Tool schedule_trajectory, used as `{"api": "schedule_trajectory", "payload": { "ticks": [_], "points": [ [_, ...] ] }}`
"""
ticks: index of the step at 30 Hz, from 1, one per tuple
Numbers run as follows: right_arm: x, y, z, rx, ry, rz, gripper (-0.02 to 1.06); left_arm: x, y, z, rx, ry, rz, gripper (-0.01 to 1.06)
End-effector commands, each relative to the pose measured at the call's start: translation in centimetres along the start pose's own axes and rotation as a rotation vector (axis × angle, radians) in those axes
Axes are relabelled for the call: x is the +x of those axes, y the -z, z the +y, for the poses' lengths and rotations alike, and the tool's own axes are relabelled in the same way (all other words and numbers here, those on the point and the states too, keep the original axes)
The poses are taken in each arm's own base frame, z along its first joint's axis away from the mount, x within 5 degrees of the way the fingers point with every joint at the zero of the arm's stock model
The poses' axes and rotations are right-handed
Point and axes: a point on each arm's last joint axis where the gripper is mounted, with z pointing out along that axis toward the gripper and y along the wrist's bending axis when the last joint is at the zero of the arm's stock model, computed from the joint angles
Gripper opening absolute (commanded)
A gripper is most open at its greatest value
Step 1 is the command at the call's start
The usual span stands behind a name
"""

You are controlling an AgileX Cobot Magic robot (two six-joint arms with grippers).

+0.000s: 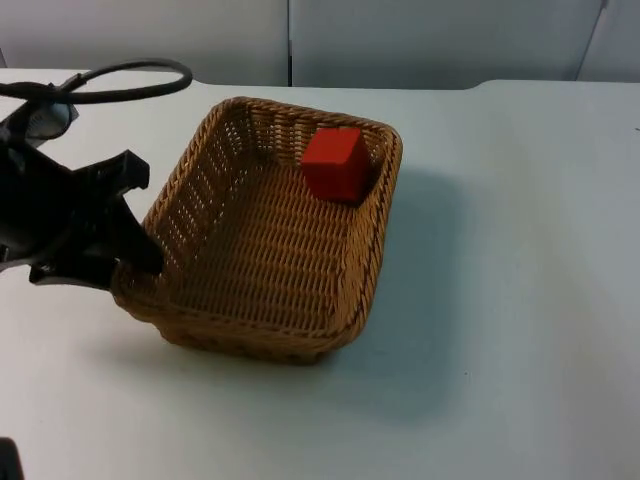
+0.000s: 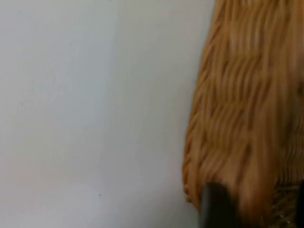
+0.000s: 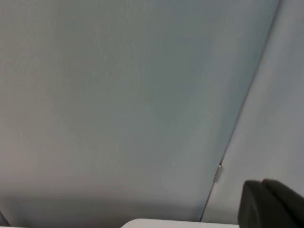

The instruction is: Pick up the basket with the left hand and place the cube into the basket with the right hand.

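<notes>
White bench (image 1: 520,300), grey partition wall (image 1: 420,40) at the far end. Landmark: the wicker basket (image 1: 270,250).

Nearest to me, the basket's front rim casts a wide shadow on the bench, but I judge it resting flat.

Left end effector (image 1: 135,262) is at the basket's left front corner, clamped on the rim: one finger outside the wall, the other seems inside. Left wrist view agrees: basket weave (image 2: 247,104) right against a dark fingertip (image 2: 216,206), bare bench beside it.

Further back, the red cube (image 1: 336,164) sits inside the basket, in the far right corner, touching or nearly touching the far wall. Placement looks done to me.

Right end effector: right wrist view faces the partition wall (image 3: 118,95), with a dark fingertip (image 3: 273,202) and a strip of bench edge. Can't tell if it's open or closed. That arm looks parked clear of the basket.

Risks from here:
- Single-corner grip on a flexible rim: basket could sag or twist out if the arm moves fast.
- Cube load is diagonal to the grip, which adds torque.
- Too much tilt and the cube slides.
</notes>
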Motion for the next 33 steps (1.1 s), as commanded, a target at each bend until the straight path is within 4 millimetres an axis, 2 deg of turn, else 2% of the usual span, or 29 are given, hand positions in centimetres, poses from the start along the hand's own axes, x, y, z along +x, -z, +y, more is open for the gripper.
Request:
{"api": "schedule_trajectory", "payload": {
  "ticks": [1, 3, 7, 12, 15, 16, 17, 19, 20, 22, 23, 24, 25, 26, 29, 30, 33],
  "points": [
    [-0.4, 0.3, -0.1, 0.007, 0.005, -0.021, 0.00, -0.1, 0.1, -0.3, 0.027, 0.029, 0.007, 0.71],
    [-0.4, 0.3, -0.1, 0.007, 0.005, -0.021, 0.00, 0.0, 0.1, -0.3, 0.034, 0.031, 0.013, 0.74],
    [-0.4, 0.3, -0.1, 0.007, 0.005, -0.021, 0.00, -0.5, 0.3, -0.5, 0.034, -0.002, 0.005, 0.73],
    [-0.4, 0.3, -0.1, 0.007, 0.005, -0.021, 0.00, -2.9, 2.4, -2.1, -0.001, -0.112, -0.063, 0.71],
    [-0.4, 0.3, -0.1, 0.007, 0.005, -0.021, 0.00, -5.0, 5.9, -4.1, -0.089, -0.222, -0.144, 0.58],
    [-0.4, 0.3, -0.1, 0.007, 0.005, -0.021, 0.00, -5.0, 5.9, -4.1, -0.089, -0.222, -0.144, 0.58],
    [-0.4, 0.3, -0.1, 0.007, 0.005, -0.021, 0.00, -5.5, 8.2, -5.2, -0.160, -0.250, -0.192, 0.47],
    [-0.4, 0.3, -0.1, 0.007, 0.005, -0.021, 0.00, -5.3, 11.3, -6.3, -0.250, -0.263, -0.260, 0.24],
    [-0.4, 0.3, -0.1, 0.007, 0.005, -0.021, 0.00, -5.3, 11.3, -6.3, -0.250, -0.263, -0.260, 0.24],
    [-0.4, 0.3, -0.1, 0.007, 0.005, -0.021, 0.00, -4.2, 14.9, -7.9, -0.325, -0.316, -0.331, 0.03],
    [-0.4, 0.3, -0.1, 0.007, 0.005, -0.021, 0.00, -3.4, 16.8, -8.7, -0.363, -0.356, -0.360, 0.00],
    [-0.4, 0.3, -0.1, 0.007, 0.005, -0.021, 0.00, -2.0, 19.4, -9.8, -0.402, -0.387, -0.411, 0.00],
    [-0.4, 0.3, -0.1, 0.007, 0.005, -0.021, 0.00, -2.0, 19.4, -9.8, -0.402, -0.387, -0.411, 0.00],
    [-0.4, 0.3, -0.1, 0.007, 0.005, -0.021, 0.00, -0.7, 21.5, -10.9, -0.415, -0.405, -0.467, 0.00],
    [-0.4, 0.3, -0.1, 0.007, 0.005, -0.021, 0.00, 4.1, 27.3, -13.8, -0.430, -0.465, -0.628, 0.00],
    [-0.4, 0.3, -0.1, 0.007, 0.005, -0.021, 0.00, 4.1, 27.3, -13.8, -0.430, -0.465, -0.628, 0.00],
    [-0.4, 0.3, -0.1, 0.007, 0.005, -0.021, 0.00, 11.2, 32.4, -16.1, -0.410, -0.544, -0.802, 0.00]
  ]
}}
